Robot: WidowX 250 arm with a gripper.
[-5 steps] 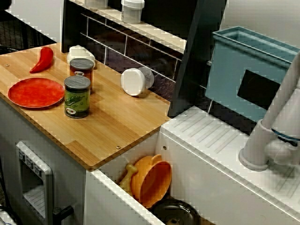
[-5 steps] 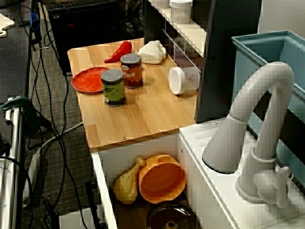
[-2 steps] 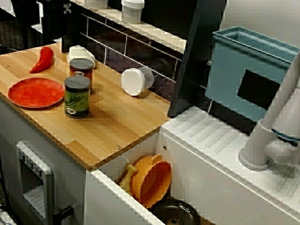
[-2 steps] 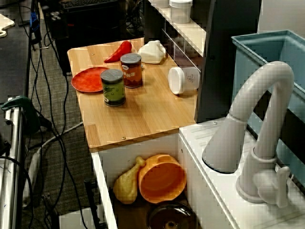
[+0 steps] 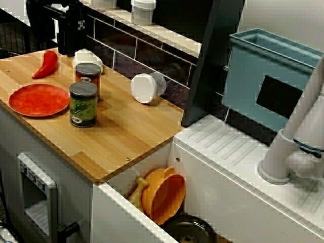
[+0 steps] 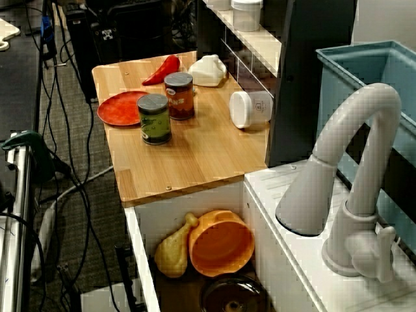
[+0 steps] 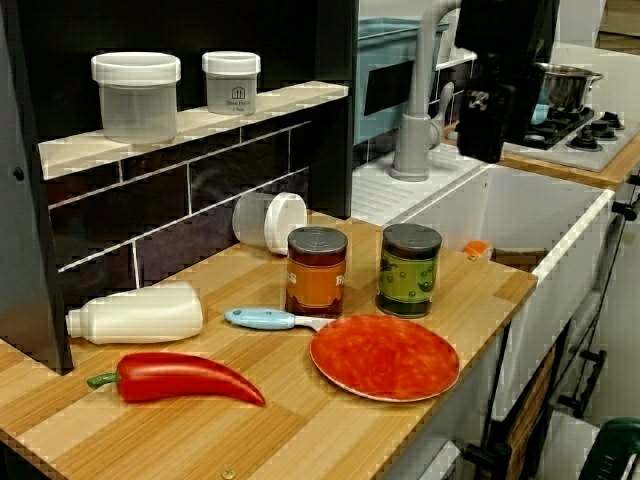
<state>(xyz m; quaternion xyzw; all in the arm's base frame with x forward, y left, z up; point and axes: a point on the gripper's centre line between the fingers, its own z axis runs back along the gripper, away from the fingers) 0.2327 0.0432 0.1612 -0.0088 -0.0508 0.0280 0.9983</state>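
My black gripper [image 5: 68, 51] hangs over the wooden counter [image 5: 126, 131], near a green can, with a red pepper [image 5: 46, 64] and a white bottle [image 5: 87, 57] lying on its side farther off. It touches nothing. In the view from the counter's far end the gripper [image 7: 487, 152] shows at the upper right, high over the green can [image 7: 409, 268]. Its jaws stand wide open. An orange-label can [image 5: 88, 77], the green can [image 5: 83, 104] and a red plate [image 5: 38, 99] stand below and near it.
A white jar [image 5: 147, 87] lies on its side by the tiled back wall. A blue-handled knife [image 7: 265, 318] rests behind the plate. The sink [image 6: 140, 224] holds an orange bowl [image 6: 221, 242], a toy drumstick [image 6: 172, 250] and a dark pot [image 6: 234, 296]. Faucet [image 6: 351, 169] and blue bin [image 5: 268, 71] stand beyond.
The gripper has come into the view from the sink side from the upper left, moving right and down toward the cans. The objects on the counter have not moved.
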